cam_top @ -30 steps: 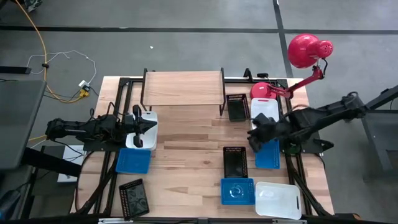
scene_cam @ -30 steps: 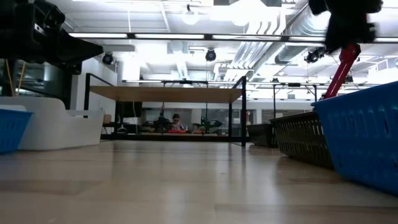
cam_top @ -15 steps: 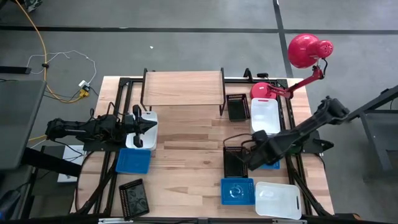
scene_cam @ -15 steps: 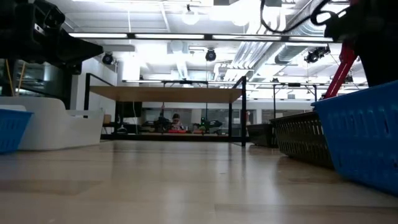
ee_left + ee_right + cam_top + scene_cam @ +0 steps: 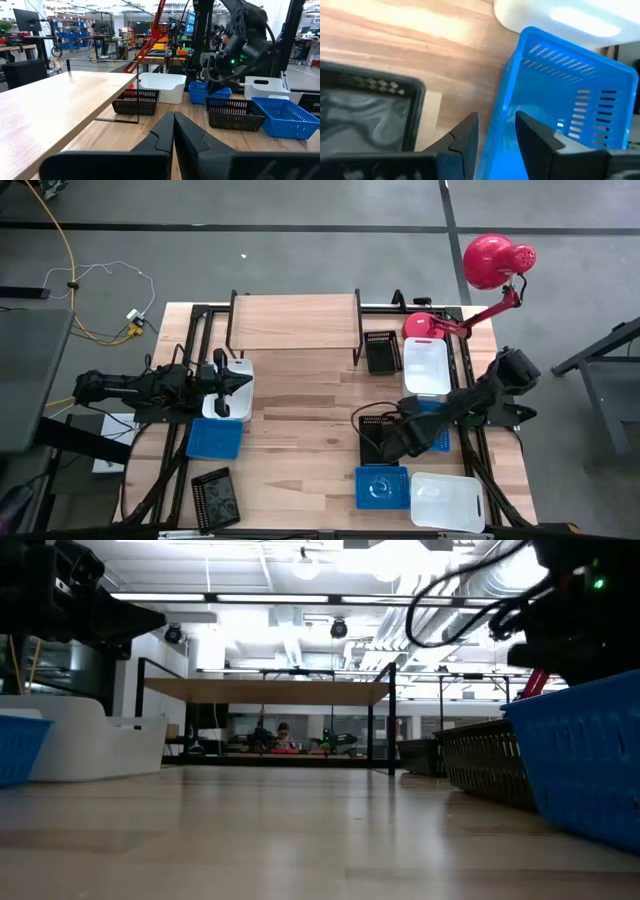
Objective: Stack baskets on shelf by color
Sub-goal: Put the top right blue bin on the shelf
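The right gripper (image 5: 388,448) has swung down to straddle a blue slotted plastic basket's (image 5: 560,105) wall on the worktop (image 5: 300,420), jaws part-open; left gripper (image 5: 243,383) unchanged, jaws closed, empty; no readable writing.

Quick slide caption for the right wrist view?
Right gripper open astride a blue basket's wall, black basket alongside.
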`<state>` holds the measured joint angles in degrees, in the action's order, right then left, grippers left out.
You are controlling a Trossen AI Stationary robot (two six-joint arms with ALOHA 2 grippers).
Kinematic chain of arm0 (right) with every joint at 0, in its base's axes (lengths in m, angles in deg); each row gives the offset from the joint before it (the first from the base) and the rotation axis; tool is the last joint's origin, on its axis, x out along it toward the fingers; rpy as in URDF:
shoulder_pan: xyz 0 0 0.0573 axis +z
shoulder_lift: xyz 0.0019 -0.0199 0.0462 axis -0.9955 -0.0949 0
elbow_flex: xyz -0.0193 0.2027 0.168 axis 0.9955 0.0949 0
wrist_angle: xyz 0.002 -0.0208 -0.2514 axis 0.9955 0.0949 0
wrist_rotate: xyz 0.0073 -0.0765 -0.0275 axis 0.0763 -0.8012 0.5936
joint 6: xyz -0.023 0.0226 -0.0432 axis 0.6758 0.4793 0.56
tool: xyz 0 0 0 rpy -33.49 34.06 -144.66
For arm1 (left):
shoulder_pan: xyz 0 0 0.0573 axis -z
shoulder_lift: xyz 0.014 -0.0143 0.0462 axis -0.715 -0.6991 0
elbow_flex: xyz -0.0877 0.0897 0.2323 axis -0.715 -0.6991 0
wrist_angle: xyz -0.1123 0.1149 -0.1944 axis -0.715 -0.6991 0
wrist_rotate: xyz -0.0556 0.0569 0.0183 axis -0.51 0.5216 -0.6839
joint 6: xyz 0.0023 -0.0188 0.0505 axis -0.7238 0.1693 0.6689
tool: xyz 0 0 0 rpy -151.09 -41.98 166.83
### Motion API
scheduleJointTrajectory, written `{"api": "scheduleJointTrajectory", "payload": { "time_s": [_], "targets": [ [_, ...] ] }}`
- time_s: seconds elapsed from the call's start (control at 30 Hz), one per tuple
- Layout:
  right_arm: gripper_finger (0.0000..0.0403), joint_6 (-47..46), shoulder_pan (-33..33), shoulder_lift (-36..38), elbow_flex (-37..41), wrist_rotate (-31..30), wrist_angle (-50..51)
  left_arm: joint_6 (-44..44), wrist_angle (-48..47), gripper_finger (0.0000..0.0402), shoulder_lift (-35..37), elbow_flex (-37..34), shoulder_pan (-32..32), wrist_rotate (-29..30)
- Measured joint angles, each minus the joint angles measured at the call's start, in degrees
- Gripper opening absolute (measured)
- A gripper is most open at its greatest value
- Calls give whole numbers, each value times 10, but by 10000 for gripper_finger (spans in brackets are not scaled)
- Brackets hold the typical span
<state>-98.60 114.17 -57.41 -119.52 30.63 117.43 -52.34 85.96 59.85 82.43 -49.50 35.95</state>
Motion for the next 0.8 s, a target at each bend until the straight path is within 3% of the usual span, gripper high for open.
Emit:
{"api": "scheduleJointTrajectory", "payload": {
  "time_s": [0.4, 0.5, 0.67, 0.8],
  "targets": [
    [115, -2, -21, -52, 0, 7, 3, 0, 0, 1, 0, 0, 0, 0],
    [90, 1, -23, -51, 0, 7, 5, 0, 0, 1, 0, 0, 0, 0],
    [11, 27, -22, -50, -14, 12, 23, 0, 0, 1, 0, 0, 0, 1],
    [12, 43, -21, -50, -55, 7, 74, 0, 0, 1, 0, 0, 0, 2]
  ]
}}
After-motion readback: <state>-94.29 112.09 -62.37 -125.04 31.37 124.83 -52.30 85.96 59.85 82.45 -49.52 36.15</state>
